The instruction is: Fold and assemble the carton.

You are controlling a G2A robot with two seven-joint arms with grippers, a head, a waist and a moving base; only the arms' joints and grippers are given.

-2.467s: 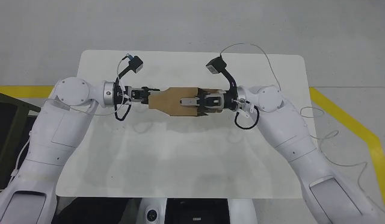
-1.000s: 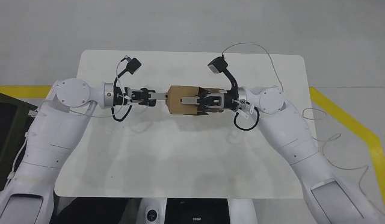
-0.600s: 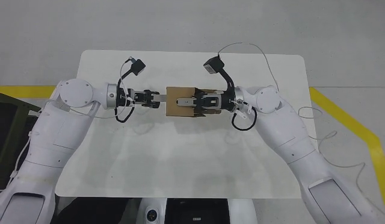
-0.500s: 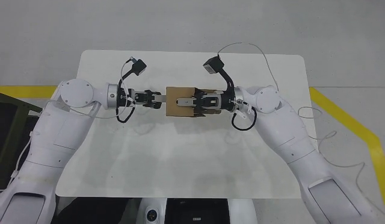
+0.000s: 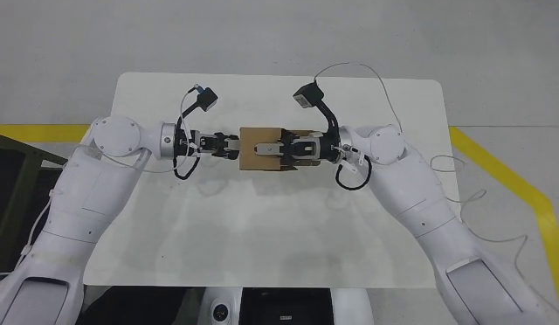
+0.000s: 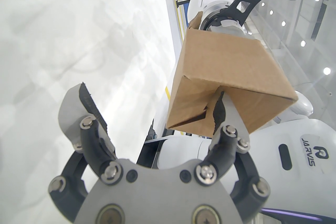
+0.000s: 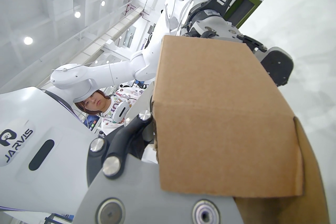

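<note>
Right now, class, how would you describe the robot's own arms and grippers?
The left arm and right arm wear glossy white rounded shells. The left gripper and right gripper have grey metal bases and black linkages; the left's silver fingers carry black serrated pads. Black wrist cameras sit on curved brackets; a thin pale cable loops off the right one.

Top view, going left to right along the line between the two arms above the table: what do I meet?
left pincer → carton → right pincer, which grips the carton's right end.
</note>
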